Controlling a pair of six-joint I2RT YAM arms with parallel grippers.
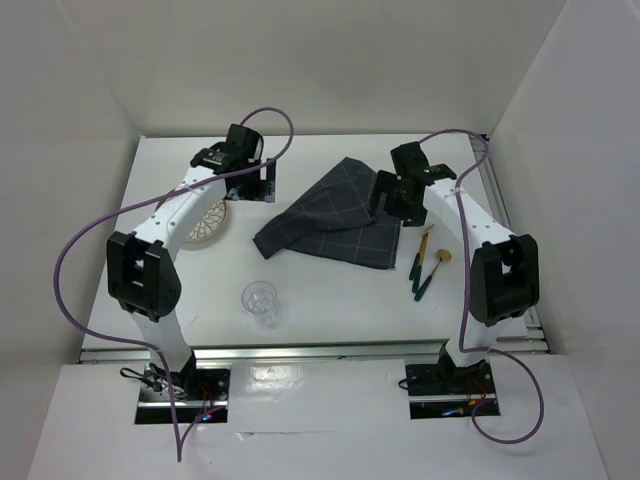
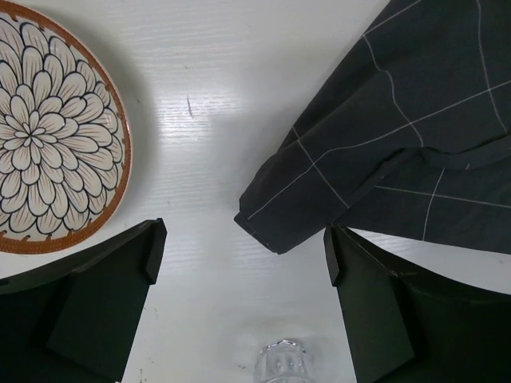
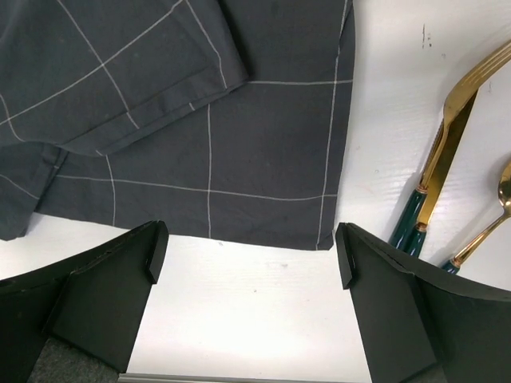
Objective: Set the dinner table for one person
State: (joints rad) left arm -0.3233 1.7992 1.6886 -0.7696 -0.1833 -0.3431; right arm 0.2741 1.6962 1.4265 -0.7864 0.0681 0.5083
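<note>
The white dinner table [image 1: 330, 290] holds a crumpled dark grey checked cloth [image 1: 335, 215] in the middle. A flower-patterned plate with an orange rim [image 1: 208, 224] lies at the left, partly under my left arm. A clear glass [image 1: 260, 299] stands near the front. Gold cutlery with green handles [image 1: 428, 262] lies right of the cloth. My left gripper [image 1: 255, 183] is open and empty above the table between plate [image 2: 48, 136] and cloth [image 2: 399, 136], with the glass [image 2: 283, 363] below it in the left wrist view. My right gripper [image 1: 392, 197] is open and empty over the cloth's right edge [image 3: 200, 120], beside the fork and knife [image 3: 443, 152] and spoon [image 3: 483, 219].
White walls stand at the left, back and right. A metal rail [image 1: 320, 352] runs along the near edge and shows in the right wrist view [image 3: 239, 378]. Purple cables loop from both arms.
</note>
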